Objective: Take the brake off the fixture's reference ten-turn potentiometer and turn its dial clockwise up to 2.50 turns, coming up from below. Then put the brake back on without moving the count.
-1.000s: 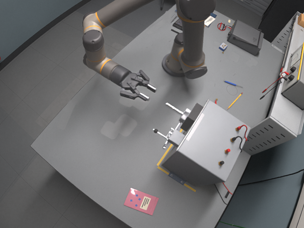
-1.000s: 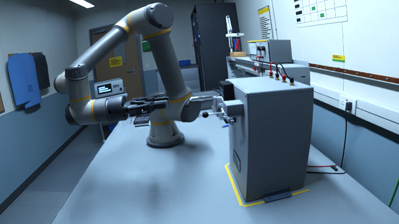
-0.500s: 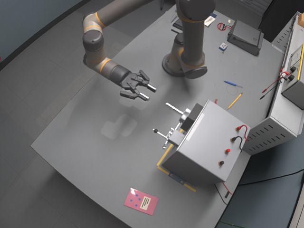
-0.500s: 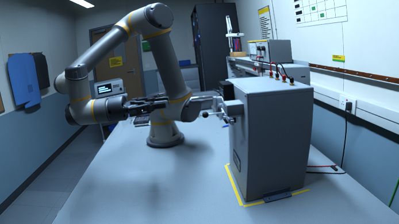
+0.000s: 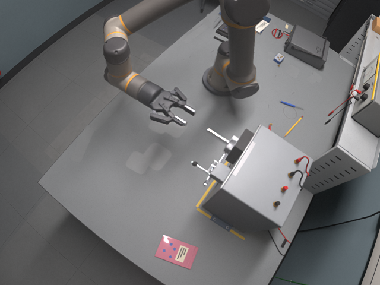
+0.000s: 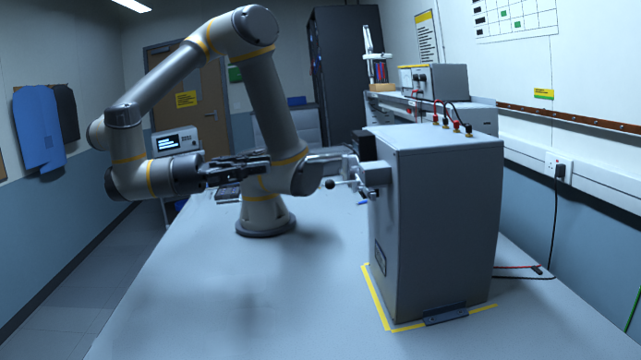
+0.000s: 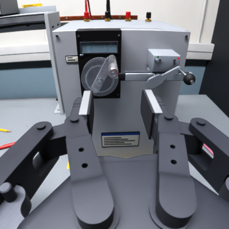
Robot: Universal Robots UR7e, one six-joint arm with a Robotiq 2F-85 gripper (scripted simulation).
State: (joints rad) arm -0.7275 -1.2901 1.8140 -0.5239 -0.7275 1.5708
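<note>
The dial [image 7: 99, 79] [image 5: 230, 144] is a pale round disc with a crank handle [image 7: 112, 66] [image 5: 217, 135], set in a black panel on the front of the grey fixture box [image 5: 256, 181] [image 6: 434, 217]. A small counter window [image 7: 98, 47] sits above it. To its right a brake lever [image 7: 171, 75] [image 5: 201, 168] [image 6: 344, 183] with a black ball knob hangs under a small grey housing [image 7: 163, 59]. My gripper [image 7: 116, 104] [image 5: 184, 115] [image 6: 258, 162] hovers above the table some way in front of the dial, open and empty, facing the fixture.
A long grey instrument rack [image 5: 353, 122] runs along the table's right edge behind the fixture. A pencil [image 5: 293, 126], a blue pen [image 5: 290, 104] and a pink card [image 5: 176, 251] lie on the table, and the arm's base [image 5: 228, 76] stands at the far side.
</note>
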